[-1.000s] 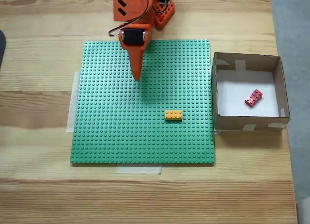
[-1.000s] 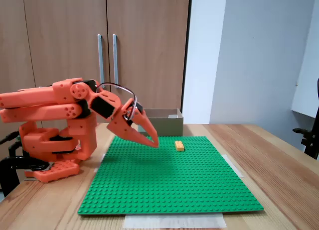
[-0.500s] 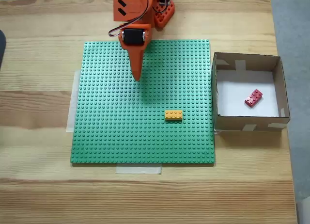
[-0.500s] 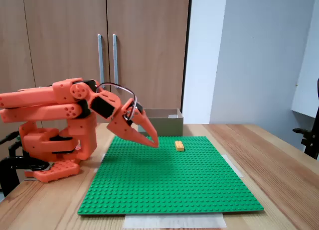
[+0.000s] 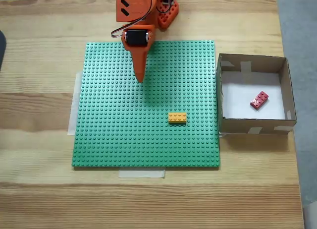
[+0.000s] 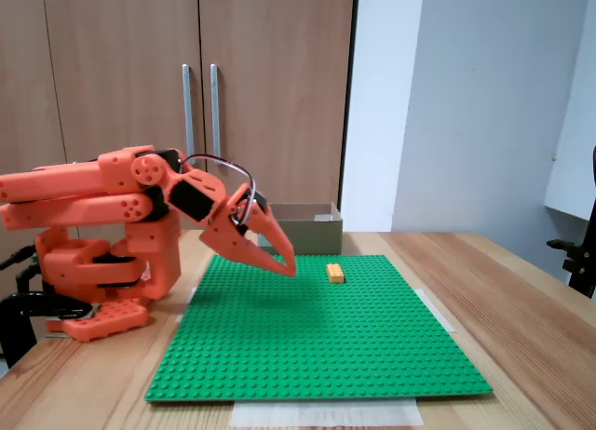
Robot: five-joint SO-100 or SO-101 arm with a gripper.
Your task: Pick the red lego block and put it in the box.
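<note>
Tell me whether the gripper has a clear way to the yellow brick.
Probably yes: the gripper is shut above the green baseplate, and only bare studs lie between it and the yellow brick.

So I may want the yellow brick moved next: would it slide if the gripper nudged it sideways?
Probably not: the yellow brick seems seated on the green baseplate studs. It looks rigid and small, so likely light. Its flat shape shouldn't roll.

You had a green studded baseplate (image 5: 124, 125) taped flat on the wooden table (image 5: 39, 189). An orange-yellow brick (image 5: 177, 118) sat toward its 4 o'clock area. Wooden cabinet doors (image 6: 186, 86) stood behind.
</note>
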